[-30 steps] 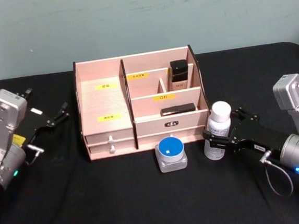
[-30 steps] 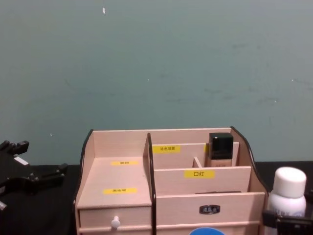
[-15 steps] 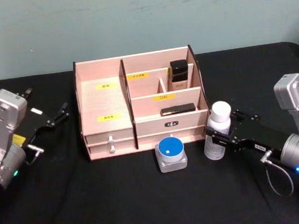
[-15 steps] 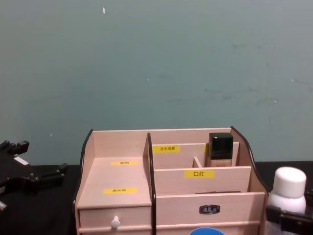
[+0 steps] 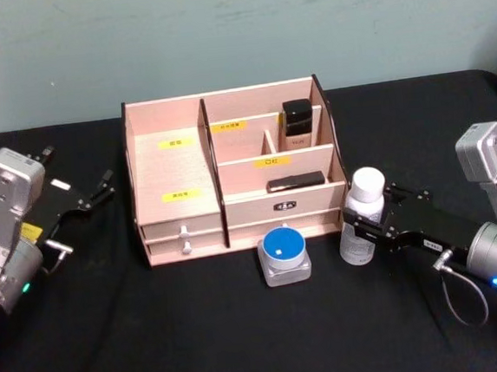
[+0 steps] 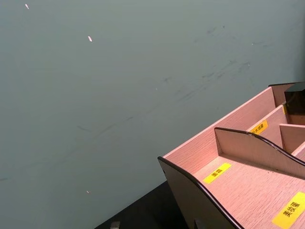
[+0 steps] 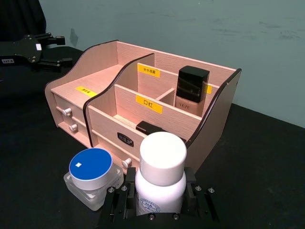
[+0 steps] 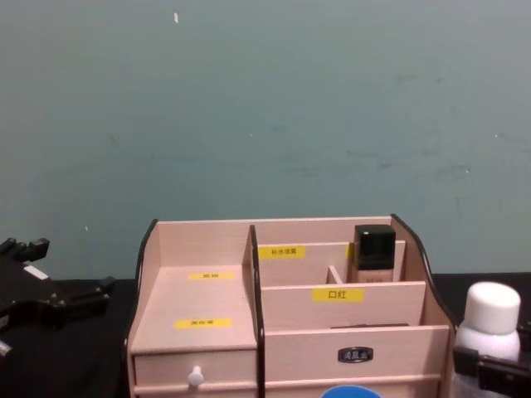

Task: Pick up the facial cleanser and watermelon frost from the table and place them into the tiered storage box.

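Black bench point(image 5: 200, 329). Box point(image 5: 173, 171) at centre rear. Right claw point(image 5: 359, 231) clamped on white-capped bottle point(image 5: 367, 186), upright on bench just right of box. Left claw point(image 5: 88, 212) parked left of box, fingers apart. Blue-lidded jar point(image 5: 285, 251) on bench, just before box.

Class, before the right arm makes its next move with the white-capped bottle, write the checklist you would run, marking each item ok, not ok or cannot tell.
1. White-capped bottle stands upright on the black table: ok.
2. Right gripper sits around the bottle's body, below the cap: ok.
3. Blue-lidded jar stands apart from the bottle, out of a straight lift: ok.
4. Tiered storage box has room in its wide left tier: ok.
5. Gap between the bottle and the box's curved right side: cannot tell.
6. Left gripper is parked left of the box, away from the route: ok.
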